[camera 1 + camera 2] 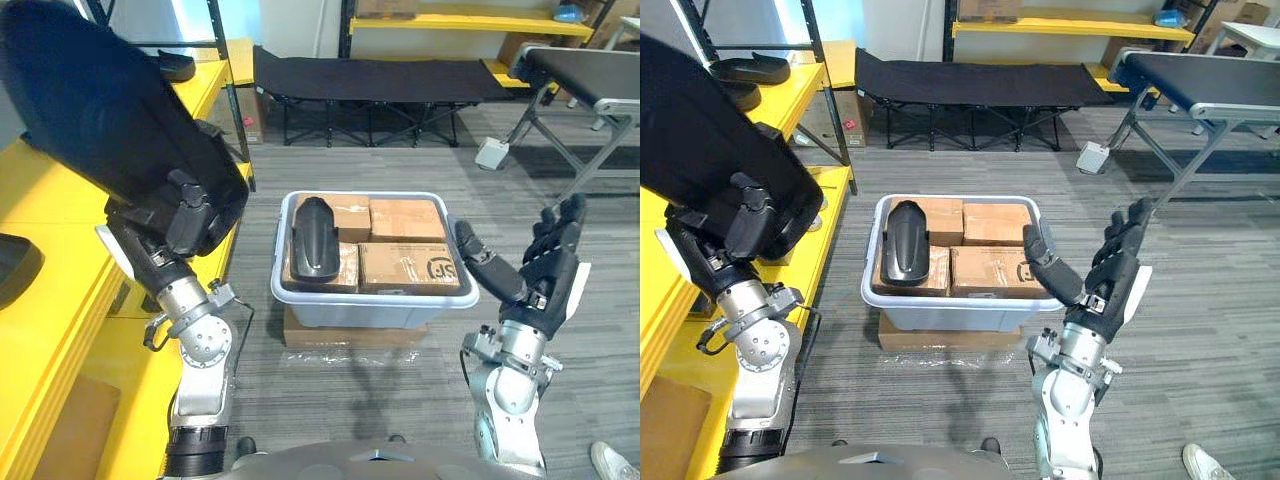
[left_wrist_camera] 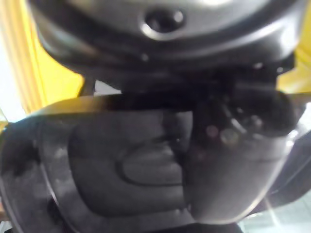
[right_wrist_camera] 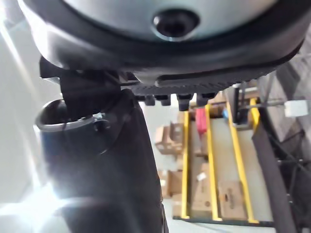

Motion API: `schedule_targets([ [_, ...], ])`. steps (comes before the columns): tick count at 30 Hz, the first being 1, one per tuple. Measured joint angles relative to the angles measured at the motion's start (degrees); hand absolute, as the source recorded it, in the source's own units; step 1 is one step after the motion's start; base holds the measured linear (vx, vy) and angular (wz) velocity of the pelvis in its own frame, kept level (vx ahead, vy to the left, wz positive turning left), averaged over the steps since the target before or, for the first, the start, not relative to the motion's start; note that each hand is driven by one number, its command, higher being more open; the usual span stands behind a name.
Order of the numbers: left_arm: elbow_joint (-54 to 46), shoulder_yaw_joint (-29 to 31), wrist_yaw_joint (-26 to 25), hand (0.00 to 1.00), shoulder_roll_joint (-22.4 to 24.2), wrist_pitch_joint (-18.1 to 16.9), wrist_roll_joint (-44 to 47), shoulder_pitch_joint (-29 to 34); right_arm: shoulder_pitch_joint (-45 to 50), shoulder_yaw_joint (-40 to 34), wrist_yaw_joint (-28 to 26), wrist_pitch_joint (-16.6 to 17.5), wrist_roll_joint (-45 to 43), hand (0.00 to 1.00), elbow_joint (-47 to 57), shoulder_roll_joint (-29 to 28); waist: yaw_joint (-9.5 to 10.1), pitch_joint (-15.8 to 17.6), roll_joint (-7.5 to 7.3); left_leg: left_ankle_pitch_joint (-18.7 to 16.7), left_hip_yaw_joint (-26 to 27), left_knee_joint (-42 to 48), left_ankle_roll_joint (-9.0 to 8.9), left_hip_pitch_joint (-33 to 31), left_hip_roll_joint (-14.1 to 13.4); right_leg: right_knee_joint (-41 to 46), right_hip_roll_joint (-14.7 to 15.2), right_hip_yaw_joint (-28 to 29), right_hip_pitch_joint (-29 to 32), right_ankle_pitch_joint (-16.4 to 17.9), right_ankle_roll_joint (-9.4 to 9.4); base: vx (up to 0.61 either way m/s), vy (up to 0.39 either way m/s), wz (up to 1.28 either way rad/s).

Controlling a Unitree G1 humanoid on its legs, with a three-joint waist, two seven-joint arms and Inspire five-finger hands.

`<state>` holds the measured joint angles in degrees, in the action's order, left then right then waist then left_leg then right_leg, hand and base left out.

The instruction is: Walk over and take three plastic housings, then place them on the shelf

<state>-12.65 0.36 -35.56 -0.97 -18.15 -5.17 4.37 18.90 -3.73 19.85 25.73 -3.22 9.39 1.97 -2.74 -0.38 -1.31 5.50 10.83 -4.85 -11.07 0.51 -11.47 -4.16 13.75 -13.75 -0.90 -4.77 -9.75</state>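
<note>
The left hand (image 1: 182,215) is gripping a large black plastic housing (image 1: 90,100) with its fingers curled against the shell, holding it raised and tilted above the yellow shelf (image 1: 50,215) on the robot's left, where another dark housing (image 1: 15,265) is lying at the view's edge. The right hand (image 1: 545,262) is hanging released, fingers straight and thumb spread, just beside the grey bin (image 1: 375,305), in which a second housing (image 1: 313,238) is resting on cardboard boxes (image 1: 408,220).
</note>
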Motion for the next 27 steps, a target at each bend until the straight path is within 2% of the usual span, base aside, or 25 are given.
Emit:
schedule_targets([
  [3,-0.6,-0.8,3.1,0.00,0.0,0.0,0.4,1.5,2.8,0.0,-4.8,-3.3,0.0,1.00,-3.1,0.1,-0.86,0.1,0.41,0.0,0.2,0.0,0.10,0.0,0.0,0.0,0.0,0.1,0.1,0.0,-0.35,0.02,0.000,-0.02],
  [7,-0.6,-2.1,7.3,0.00,0.0,-1.0,3.6,4.0,3.6,0.1,-9.9,-7.8,-1.0,1.00,-10.7,0.1,-0.87,0.1,0.61,-0.2,0.4,0.0,0.16,0.0,0.0,0.0,0.0,0.4,0.0,0.0,-0.39,0.02,0.002,-0.03],
  [9,-0.6,-2.4,9.4,0.00,-0.1,-1.8,5.4,6.5,4.2,1.4,-12.4,-8.3,-3.4,1.00,-11.8,0.1,-0.76,0.5,1.19,-0.3,0.4,0.0,0.20,0.0,0.0,0.0,0.0,0.2,-0.1,0.0,-0.40,0.00,0.000,0.00],
  [13,-0.6,-2.1,10.7,0.00,-0.1,-2.7,7.5,9.4,2.7,3.0,-14.5,-8.3,-7.6,1.00,-11.8,0.4,-0.20,0.7,1.40,-0.4,-0.2,0.0,0.31,0.0,0.0,0.1,0.0,-0.3,-0.6,0.2,-0.64,-0.01,0.001,0.08],
  [15,-0.6,-1.4,10.6,0.00,-0.1,-3.1,7.4,10.2,1.0,4.0,-15.4,-8.3,-11.1,1.00,-11.8,0.5,0.66,0.7,1.32,-0.7,-0.5,0.0,0.58,-0.1,0.1,0.1,0.0,-0.7,-0.7,0.3,-0.61,-0.02,0.005,0.11],
  [17,-1.1,-0.7,9.9,0.00,0.0,-3.1,7.0,10.4,-0.8,4.7,-18.2,-8.3,-16.0,1.00,-11.9,0.5,1.61,0.8,1.26,-0.6,-3.8,0.0,0.59,-1.2,0.5,0.1,0.3,-3.9,-2.2,1.0,-0.72,-0.01,-0.001,0.57],
  [21,-5.6,1.2,9.8,0.00,0.4,-3.1,6.8,13.2,-3.7,8.0,-20.6,-8.3,-16.2,1.00,-13.9,0.7,3.85,1.0,1.07,0.2,-9.0,0.0,1.10,-3.2,1.2,0.4,0.5,-8.9,-3.8,1.9,-1.02,0.01,-0.010,0.70],
  [23,-7.9,4.4,10.3,0.00,1.0,-3.4,6.9,15.0,-6.2,11.2,-21.0,-8.7,-15.1,1.00,-16.3,0.7,6.40,1.4,0.66,0.5,-12.4,0.0,0.67,-3.4,1.8,1.8,0.8,-12.6,-5.8,3.6,-1.47,0.05,-0.035,0.81],
  [27,-10.4,11.8,12.6,0.00,2.7,-6.2,9.9,18.8,-11.9,16.2,-22.5,-8.8,-15.1,1.00,-18.3,2.2,10.37,1.8,0.19,0.6,-14.9,0.1,0.60,-3.9,2.1,3.9,1.0,-15.4,-6.3,4.9,-1.49,0.05,-0.030,0.40],
])
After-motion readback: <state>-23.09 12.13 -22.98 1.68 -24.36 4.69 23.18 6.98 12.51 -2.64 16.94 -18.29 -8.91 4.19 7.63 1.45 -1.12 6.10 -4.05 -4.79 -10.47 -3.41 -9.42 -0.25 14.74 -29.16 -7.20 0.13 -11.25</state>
